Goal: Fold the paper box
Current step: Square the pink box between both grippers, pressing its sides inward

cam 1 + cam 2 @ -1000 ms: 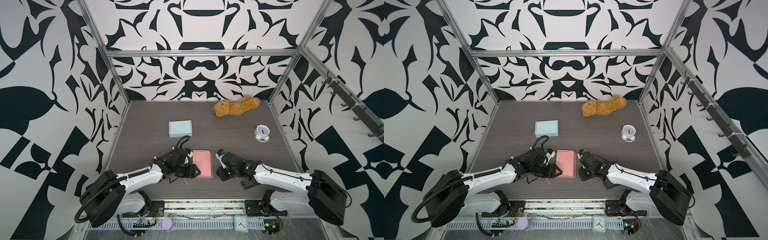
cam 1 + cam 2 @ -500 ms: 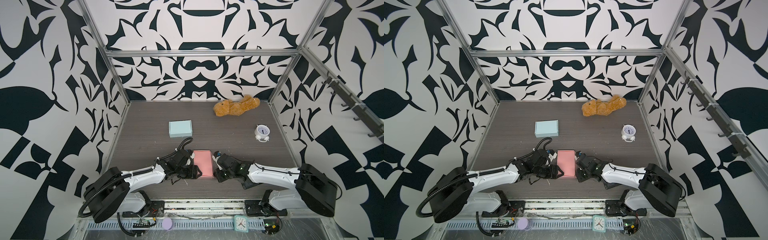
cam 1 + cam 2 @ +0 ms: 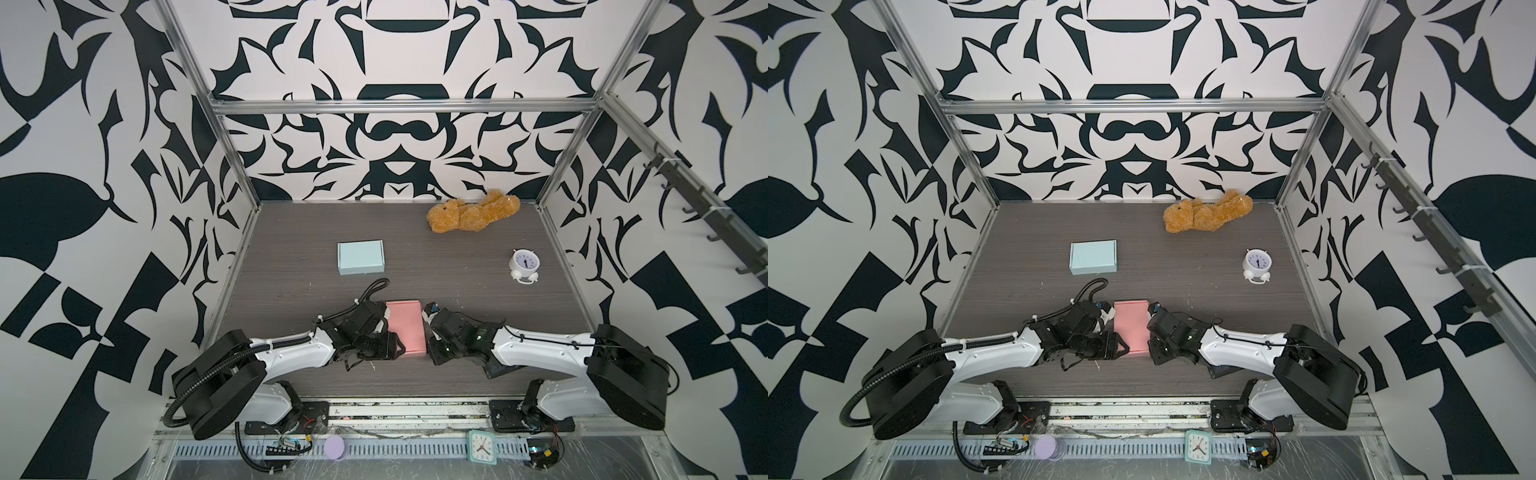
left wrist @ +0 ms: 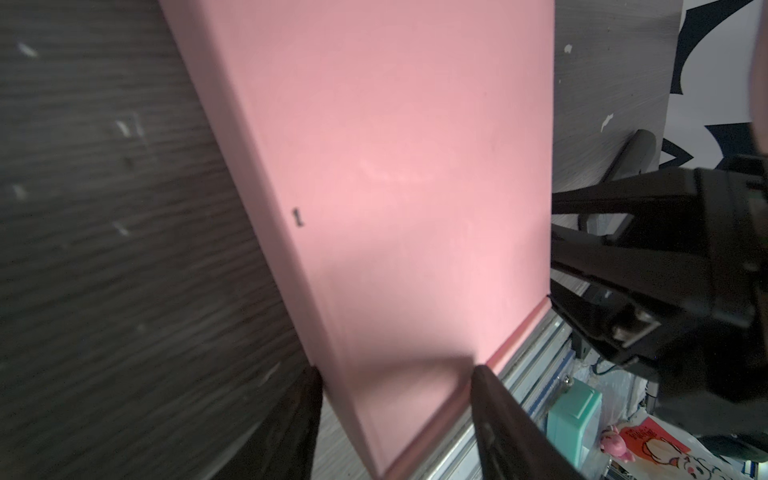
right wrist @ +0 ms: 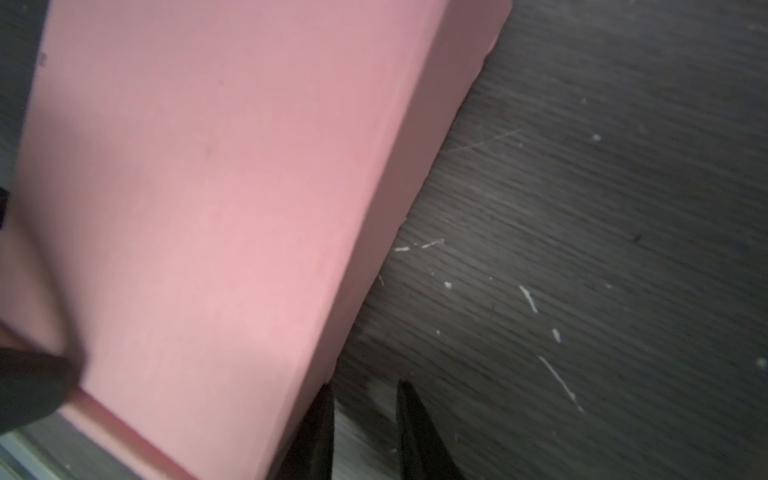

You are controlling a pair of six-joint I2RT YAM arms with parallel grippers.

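Looking fully closed, the flat pink paper box (image 3: 405,328) lies on the dark wood-grain bench (image 3: 457,270), no flap loose. The left gripper (image 4: 395,370) stands spread astride its near corner; the right gripper (image 5: 365,382), narrowly parted and empty, touches its side. Likely only squaring remains.

Four cameras, one pink box (image 3: 405,326) in common!
Both top views sit high at the 6 o'clock edge, looking down toward 12 across the whole table (image 3: 415,257); the wrist views press in close, left from 9 o'clock, right from 3, both filled by that box's top.
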